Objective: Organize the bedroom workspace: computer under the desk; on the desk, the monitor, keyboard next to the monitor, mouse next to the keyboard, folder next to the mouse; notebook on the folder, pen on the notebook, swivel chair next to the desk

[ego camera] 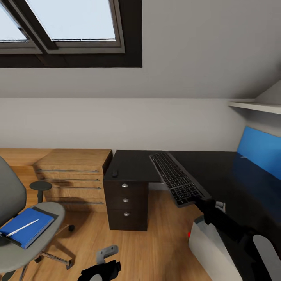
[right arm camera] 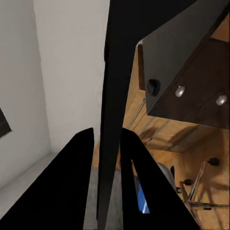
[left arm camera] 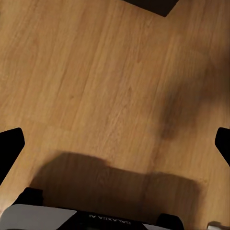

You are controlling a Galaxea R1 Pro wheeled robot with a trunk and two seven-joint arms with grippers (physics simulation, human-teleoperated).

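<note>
Two black fingers [right arm camera: 76, 187] of the right gripper [ego camera: 200, 201] are clamped on the near end of the keyboard [ego camera: 176, 177], which in the right wrist view runs edge-on between them as a thin dark slab [right arm camera: 115, 96]. Keyboard is held slanted above the desk [ego camera: 218, 168], its far end over the black top near the back edge, its near end past the front edge. Mouse [ego camera: 115, 172] sits small and black near the desk's left edge, above the three-drawer unit [ego camera: 127, 203] with silver knobs. Left gripper [left arm camera: 115, 143] hangs low over bare wood floor [left arm camera: 96, 72], fingertips [left arm camera: 10, 146] spread wide, holding nothing. Swivel chair [ego camera: 23, 230] stands well left of the desk; blue folder [ego camera: 27, 226] lies on its seat, pen [ego camera: 22, 227] on top. Light-wood chest [ego camera: 72, 175] stands just beside the drawer unit.
</note>
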